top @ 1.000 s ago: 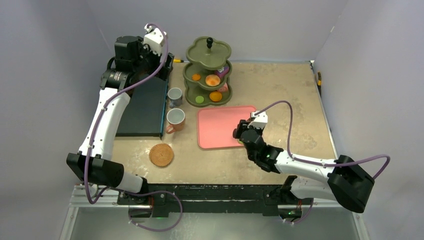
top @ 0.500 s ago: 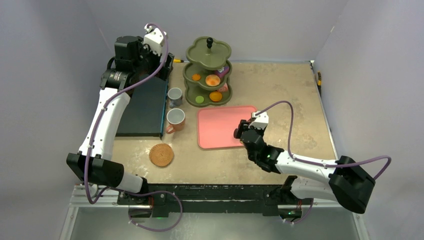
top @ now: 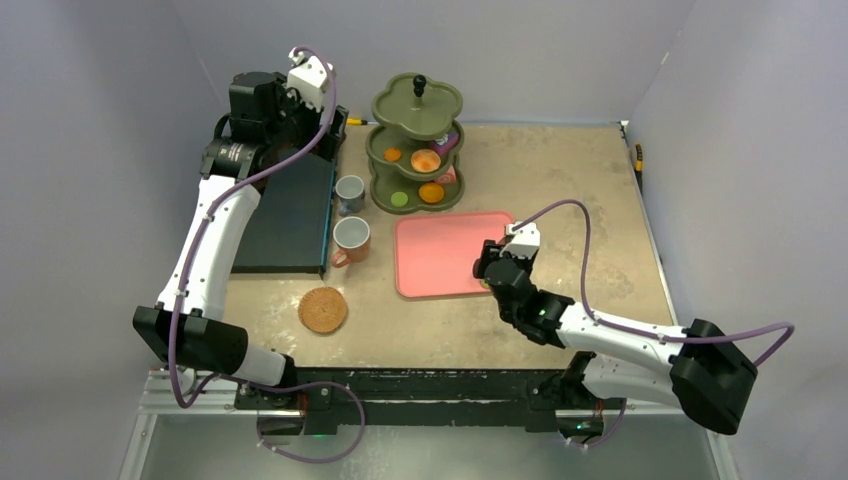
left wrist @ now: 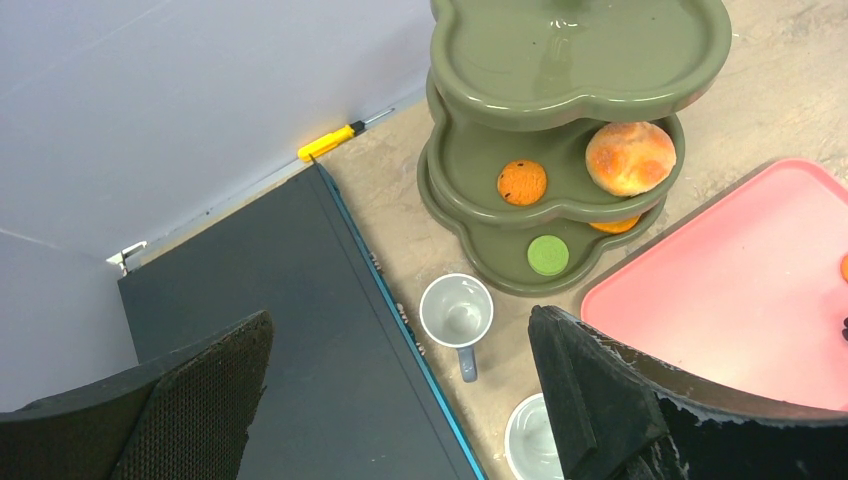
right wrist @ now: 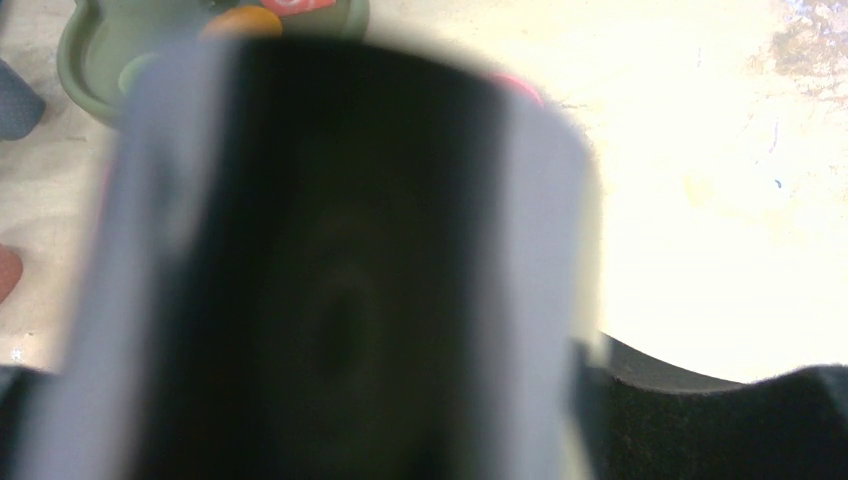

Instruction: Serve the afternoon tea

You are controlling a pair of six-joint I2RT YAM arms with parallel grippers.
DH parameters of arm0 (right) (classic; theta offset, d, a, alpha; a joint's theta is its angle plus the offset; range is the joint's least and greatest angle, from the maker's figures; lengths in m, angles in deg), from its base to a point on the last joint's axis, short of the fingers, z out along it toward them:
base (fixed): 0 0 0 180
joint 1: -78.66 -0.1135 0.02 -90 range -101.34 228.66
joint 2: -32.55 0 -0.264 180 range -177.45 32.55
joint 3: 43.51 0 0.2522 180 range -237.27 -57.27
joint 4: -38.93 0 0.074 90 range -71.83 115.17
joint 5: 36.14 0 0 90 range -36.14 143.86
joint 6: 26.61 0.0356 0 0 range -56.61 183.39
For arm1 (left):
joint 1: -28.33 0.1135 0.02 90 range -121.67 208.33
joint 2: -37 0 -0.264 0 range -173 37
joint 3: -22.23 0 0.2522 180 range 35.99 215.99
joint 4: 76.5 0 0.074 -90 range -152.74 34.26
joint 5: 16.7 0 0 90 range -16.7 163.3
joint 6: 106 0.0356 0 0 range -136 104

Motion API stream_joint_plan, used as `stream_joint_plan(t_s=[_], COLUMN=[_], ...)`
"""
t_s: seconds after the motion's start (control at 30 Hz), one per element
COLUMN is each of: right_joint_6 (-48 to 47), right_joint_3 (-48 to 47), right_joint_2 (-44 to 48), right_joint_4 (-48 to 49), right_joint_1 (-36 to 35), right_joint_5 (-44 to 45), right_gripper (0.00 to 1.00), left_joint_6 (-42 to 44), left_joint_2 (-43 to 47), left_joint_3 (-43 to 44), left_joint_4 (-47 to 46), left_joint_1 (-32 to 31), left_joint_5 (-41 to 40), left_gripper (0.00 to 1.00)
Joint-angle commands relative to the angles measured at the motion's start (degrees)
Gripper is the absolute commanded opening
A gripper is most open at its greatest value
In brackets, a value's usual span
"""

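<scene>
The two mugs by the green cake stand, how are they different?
The grey mug is smaller, and the orange mug is bigger. The grey mug is grey outside, while the orange mug is orange outside and white inside. The grey mug stands closer to the green stand. The orange mug stands further from it, beside the pink tray. Both stand upright on the table, open side up, and look empty.
</scene>
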Motion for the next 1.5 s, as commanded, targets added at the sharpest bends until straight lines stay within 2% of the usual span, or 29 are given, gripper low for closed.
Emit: stream_joint_plan(t_s=[0.0,0.47,0.83,1.2,1.47], right_joint_6=[2.2,5.7,0.4,2.9,1.3], right_joint_3=[-1.6,-1.7,-4.8,-1.5,-3.1], right_joint_2=[0.5,-5.8,-13.2,-11.6,-14.5], right_joint_4=[-2.0,-0.4,11.3,8.5,9.9], right_joint_1=[0.0,-3.4,-4.7,-4.8,-5.5], right_joint_5=[1.4,1.5,-1.1,-1.2,-1.6], right_gripper=[0.63,0.63,0.63,0.62,0.61], left_joint_6=[0.1,-0.2,0.4,0.4,0.5], left_joint_2=[1.1,1.1,1.5,1.3,1.3], left_joint_3=[-0.5,0.5,0.3,0.6,0.6], left_joint_4=[-1.9,-1.8,-1.7,-1.6,-1.7], left_joint_1=[0.4,0.4,0.4,0.4,0.4], left_joint_5=[0.3,0.4,-0.1,0.0,-0.2], left_gripper=[0.99,0.99,0.99,0.99,0.99])
